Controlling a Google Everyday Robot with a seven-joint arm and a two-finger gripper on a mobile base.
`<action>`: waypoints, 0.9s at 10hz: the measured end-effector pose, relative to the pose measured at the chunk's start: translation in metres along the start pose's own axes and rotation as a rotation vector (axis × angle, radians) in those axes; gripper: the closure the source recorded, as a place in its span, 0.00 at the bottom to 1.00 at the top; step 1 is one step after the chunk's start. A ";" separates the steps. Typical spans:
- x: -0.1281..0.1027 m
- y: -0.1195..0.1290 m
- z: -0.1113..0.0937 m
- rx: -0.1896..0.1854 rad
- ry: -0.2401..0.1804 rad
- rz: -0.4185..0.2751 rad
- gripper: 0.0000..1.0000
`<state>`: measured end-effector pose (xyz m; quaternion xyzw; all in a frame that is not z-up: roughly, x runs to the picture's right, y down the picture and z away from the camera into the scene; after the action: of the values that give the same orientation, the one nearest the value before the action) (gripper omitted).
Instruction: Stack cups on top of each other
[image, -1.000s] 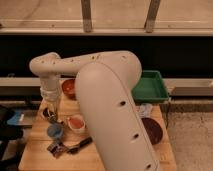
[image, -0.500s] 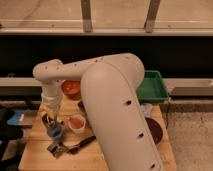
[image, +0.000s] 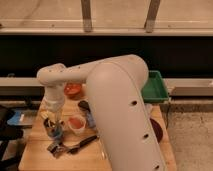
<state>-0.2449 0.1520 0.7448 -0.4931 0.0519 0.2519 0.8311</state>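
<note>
end effector hanging low over worktop L side, above blue cup | grip state: can't tell | whitish cup sitting just R

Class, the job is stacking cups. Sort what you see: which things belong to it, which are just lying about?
Job: tool, low over the table's left side; light blue cup at it; dark cup.
Lying about: orange-red bowl; whitish cup with red inside; green tray; black utensil.

Gripper seemingly over cup, left of whitish cup.
</note>
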 end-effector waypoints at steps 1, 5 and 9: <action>0.002 -0.001 0.001 -0.004 -0.001 0.010 0.98; 0.003 -0.004 0.006 -0.021 0.001 0.019 0.58; 0.000 -0.001 0.009 -0.021 0.005 0.006 0.40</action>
<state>-0.2463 0.1588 0.7499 -0.5025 0.0525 0.2536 0.8249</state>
